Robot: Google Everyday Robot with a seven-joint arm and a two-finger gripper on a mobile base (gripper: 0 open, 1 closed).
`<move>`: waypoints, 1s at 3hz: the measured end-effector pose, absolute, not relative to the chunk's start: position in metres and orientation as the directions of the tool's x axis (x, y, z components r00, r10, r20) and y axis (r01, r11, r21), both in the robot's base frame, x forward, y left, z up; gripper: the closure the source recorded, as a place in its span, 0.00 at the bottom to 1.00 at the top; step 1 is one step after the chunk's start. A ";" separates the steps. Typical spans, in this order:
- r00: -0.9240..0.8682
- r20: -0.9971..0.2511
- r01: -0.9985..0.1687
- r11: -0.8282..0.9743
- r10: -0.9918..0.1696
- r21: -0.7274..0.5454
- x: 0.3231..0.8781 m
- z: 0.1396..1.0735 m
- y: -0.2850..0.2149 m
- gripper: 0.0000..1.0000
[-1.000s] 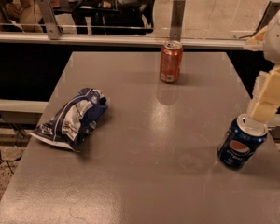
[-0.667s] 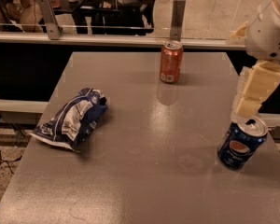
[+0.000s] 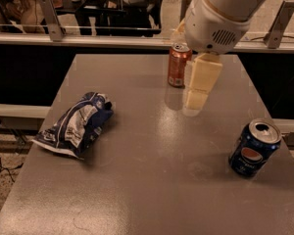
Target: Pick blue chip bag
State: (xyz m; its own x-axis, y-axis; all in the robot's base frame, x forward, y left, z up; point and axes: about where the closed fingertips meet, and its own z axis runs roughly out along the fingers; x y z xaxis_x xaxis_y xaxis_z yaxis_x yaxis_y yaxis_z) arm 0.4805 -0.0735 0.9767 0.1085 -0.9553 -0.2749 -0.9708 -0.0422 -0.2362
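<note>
crumpled dark blue foil chip bag with white and silver patches (image 3: 76,124) lies flat on the left part of the grey matte tabletop (image 3: 152,195), close to the left edge, long axis running from lower left to upper right. nothing touches it.

cream-coloured blocky gripper (image 3: 195,101) hangs over the far middle of the table, pointing down, below a big white rounded arm housing (image 3: 218,16) with a small vent grille that comes in from the top right. only its side shows as stacked cream blocks, so cannot tell how far it is open. it is well apart from the chip bag, off to the bag's right and further back.

orange-brown soda can (image 3: 178,65) stands upright near the far edge of the table, just left of the gripper in this view; cannot tell if they touch or only overlap. a pale reflection of the can shows on the tabletop under it.

dark blue pepsi can with silver top (image 3: 254,148) sits near the right edge, nearer the camera, apart from the gripper and far from the bag.

metal rail with posts (image 3: 49,13) runs behind the table.
</note>
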 end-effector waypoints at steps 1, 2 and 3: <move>0.248 -0.275 -0.955 -0.187 -0.929 -0.229 0.495 0.962 0.003 0.00; 0.325 -0.262 -0.937 -0.272 -0.909 -0.219 0.503 0.945 0.049 0.00; 0.400 -0.225 -0.910 -0.356 -0.888 -0.211 0.507 0.921 0.091 0.00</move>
State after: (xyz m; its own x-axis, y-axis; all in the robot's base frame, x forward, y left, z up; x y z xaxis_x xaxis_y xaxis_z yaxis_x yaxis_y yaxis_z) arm 0.5070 0.0906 0.9208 0.4000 -0.8884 -0.2253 -0.9102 -0.3563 -0.2111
